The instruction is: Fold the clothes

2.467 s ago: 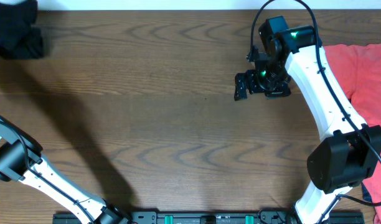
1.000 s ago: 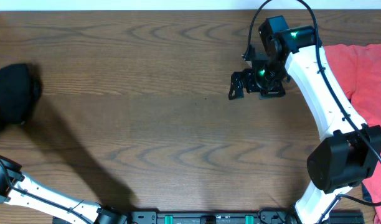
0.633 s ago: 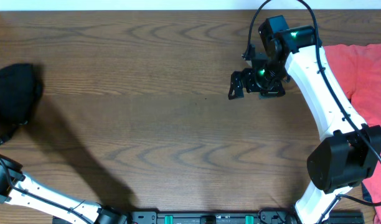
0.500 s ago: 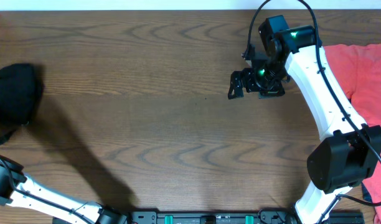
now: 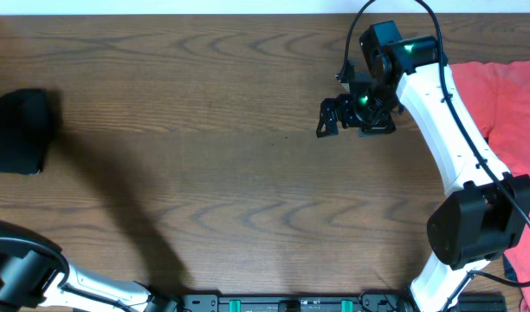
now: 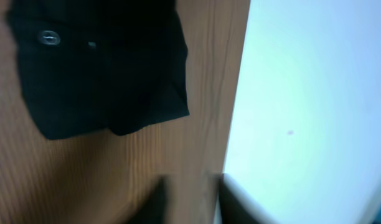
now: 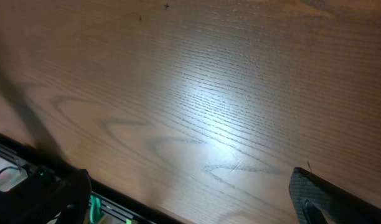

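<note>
The clothes lie as a bunched black bundle at the table's far left edge. In the left wrist view they fill the upper left, with a small button showing. My left gripper hovers apart from them at the table's edge. Its blurred fingertips stand a narrow gap apart with only wood between them. Only the left arm's lower links show in the overhead view. My right gripper hangs open over bare wood at the upper right, with nothing in its jaws.
A red-orange T-shirt with white lettering lies at the table's right side, under the right arm. The table's edge runs just beside the black bundle, with pale floor beyond. A black rail runs along the front edge.
The black bundle came down from the top left corner and now lies still at the left edge. The left arm has drawn back toward the lower left. The right gripper shifted slightly left.
</note>
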`<state>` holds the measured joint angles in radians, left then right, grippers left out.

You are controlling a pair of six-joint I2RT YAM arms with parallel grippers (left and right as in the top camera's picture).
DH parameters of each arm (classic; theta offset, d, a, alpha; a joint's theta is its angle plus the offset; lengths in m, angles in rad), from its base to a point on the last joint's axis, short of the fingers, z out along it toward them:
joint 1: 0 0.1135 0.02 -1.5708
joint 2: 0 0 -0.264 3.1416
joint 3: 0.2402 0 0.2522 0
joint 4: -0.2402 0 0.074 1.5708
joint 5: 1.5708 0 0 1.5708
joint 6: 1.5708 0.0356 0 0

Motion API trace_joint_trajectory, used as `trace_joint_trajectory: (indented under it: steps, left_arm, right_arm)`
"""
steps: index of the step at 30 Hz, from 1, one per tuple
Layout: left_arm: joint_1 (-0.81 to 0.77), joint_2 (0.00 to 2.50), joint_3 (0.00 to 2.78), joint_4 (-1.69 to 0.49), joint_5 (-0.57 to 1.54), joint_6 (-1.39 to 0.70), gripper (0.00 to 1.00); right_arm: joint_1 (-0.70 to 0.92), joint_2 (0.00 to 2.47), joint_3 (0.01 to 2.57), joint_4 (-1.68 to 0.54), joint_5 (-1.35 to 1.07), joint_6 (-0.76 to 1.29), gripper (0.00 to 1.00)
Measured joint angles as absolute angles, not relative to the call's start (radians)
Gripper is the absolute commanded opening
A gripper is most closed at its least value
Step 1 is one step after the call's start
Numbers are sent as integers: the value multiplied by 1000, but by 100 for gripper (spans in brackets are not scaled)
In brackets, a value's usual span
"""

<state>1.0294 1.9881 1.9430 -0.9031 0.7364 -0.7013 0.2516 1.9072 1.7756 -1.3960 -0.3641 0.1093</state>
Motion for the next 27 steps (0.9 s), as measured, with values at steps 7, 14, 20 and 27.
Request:
trace_joint_trajectory:
  steps: [7, 14, 20, 27]
  left_arm:
    - [862, 2039, 1943, -816, 571, -595, 6]
    - [738, 2072, 1943, -774, 358, -567, 6]
    - [738, 2098, 1943, -774, 272, -560, 5]
    - [776, 2101, 1943, -820, 204, -535, 6]
  right_arm:
    - [252, 1907, 1776, -1401, -364, 109, 99]
    - [252, 1907, 1776, -1406, -365, 109, 99]
    - [252, 1907, 1776, -1406, -364, 109, 99]
    - [252, 1907, 1776, -1406, -365, 109, 99]
